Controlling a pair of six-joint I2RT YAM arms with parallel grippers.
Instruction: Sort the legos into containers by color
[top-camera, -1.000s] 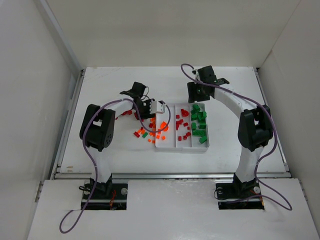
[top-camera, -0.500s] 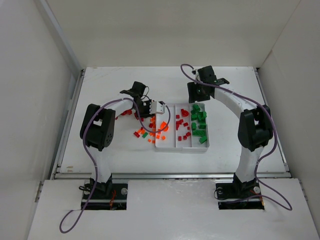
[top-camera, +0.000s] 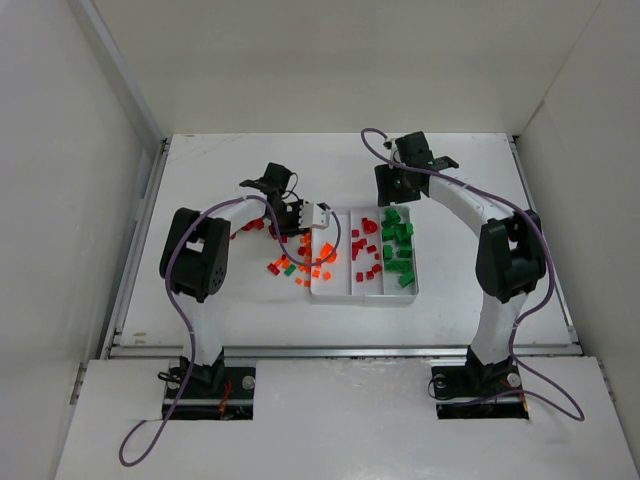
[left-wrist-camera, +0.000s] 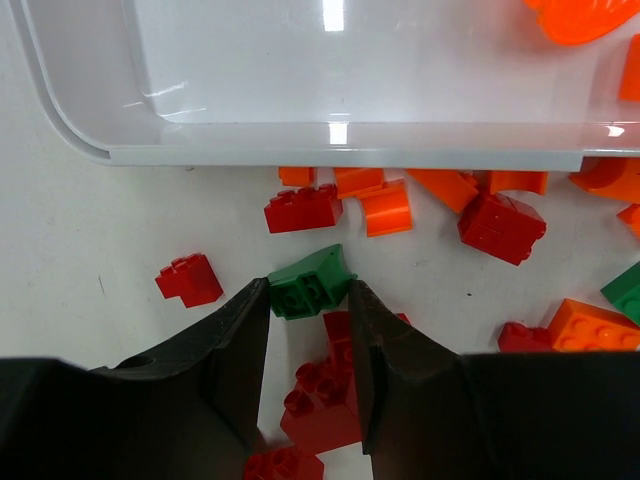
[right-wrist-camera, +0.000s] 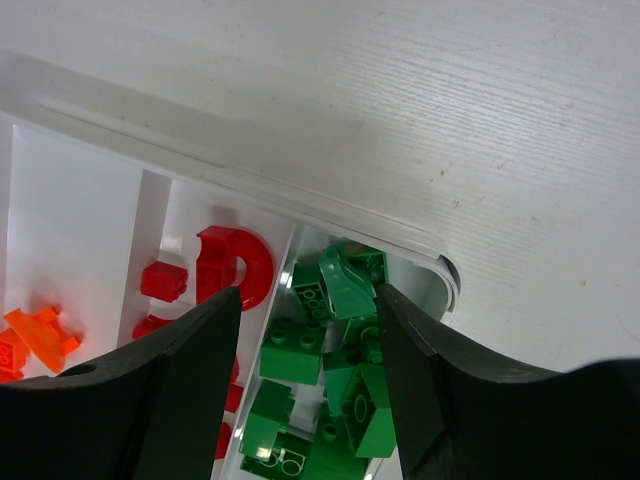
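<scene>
Loose red, orange and green legos (top-camera: 295, 262) lie on the table left of the white tray (top-camera: 365, 295). My left gripper (top-camera: 298, 230) is low over this pile. In the left wrist view its fingertips press both sides of a small green lego (left-wrist-camera: 310, 285), so the left gripper (left-wrist-camera: 308, 290) is shut on it. Red legos (left-wrist-camera: 302, 208) and orange ones (left-wrist-camera: 385, 208) lie around it, near the tray wall (left-wrist-camera: 340, 155). My right gripper (top-camera: 392, 200) hangs open and empty over the far end of the right container, above green legos (right-wrist-camera: 300, 350).
The middle container holds red legos (top-camera: 365, 250), among them a curved red piece (right-wrist-camera: 235, 265). The left container holds orange ones (top-camera: 326, 250). White walls close the table on three sides. Bare tabletop (right-wrist-camera: 450, 90) lies beyond the tray's far rim (right-wrist-camera: 200, 155).
The left gripper's jaws have narrowed onto the green lego. Neither arm has visibly shifted in the top view, and the right gripper stays the same.
</scene>
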